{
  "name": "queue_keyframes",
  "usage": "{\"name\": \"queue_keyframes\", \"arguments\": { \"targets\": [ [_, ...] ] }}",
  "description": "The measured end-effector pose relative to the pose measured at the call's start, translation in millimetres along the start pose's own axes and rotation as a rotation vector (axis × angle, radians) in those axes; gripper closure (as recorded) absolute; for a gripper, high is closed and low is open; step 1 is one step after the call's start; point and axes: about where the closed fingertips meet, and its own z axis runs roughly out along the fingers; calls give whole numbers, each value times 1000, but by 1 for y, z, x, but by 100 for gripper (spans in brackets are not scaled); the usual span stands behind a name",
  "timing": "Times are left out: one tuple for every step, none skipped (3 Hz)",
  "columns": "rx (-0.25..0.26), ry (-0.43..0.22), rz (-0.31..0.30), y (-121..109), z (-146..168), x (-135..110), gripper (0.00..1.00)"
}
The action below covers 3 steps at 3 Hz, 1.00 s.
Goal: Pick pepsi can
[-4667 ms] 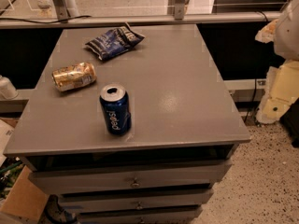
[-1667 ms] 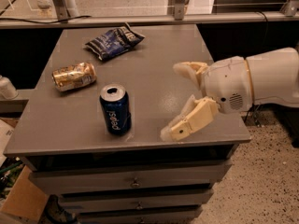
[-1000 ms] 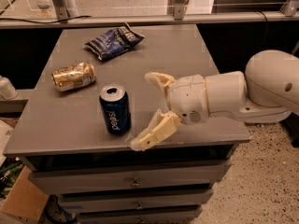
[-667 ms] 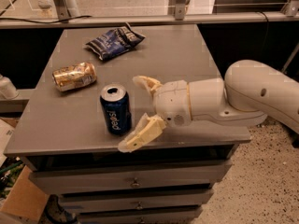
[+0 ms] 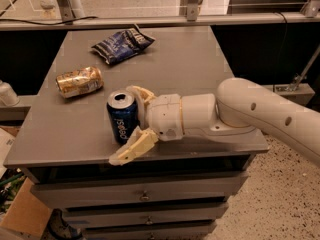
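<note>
Gripper (image 5: 125, 125) at frame centre, spread wide open around upright can (image 5: 121, 118), not clamped; can probably light, stiff, slick, thin-walled, so grab mid-body sides.

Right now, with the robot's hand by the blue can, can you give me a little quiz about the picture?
1. True or false: the pepsi can lies on its side.
2. The gripper is: A) shut above the can, B) open with a finger on each side of the can, C) far off over the floor.
3. What lies at the far end of the table?
Key: 1 false, it stands upright; 2 B; 3 the snack bag.
</note>
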Motion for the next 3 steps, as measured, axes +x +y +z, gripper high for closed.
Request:
{"name": "queue_keyframes", "arguments": {
  "targets": [
    [-10,-31,-12,1,11,0,16],
    [-10,-50,-19,5,14,1,41],
    [-7,-60,-25,4,11,0,64]
  ]
}}
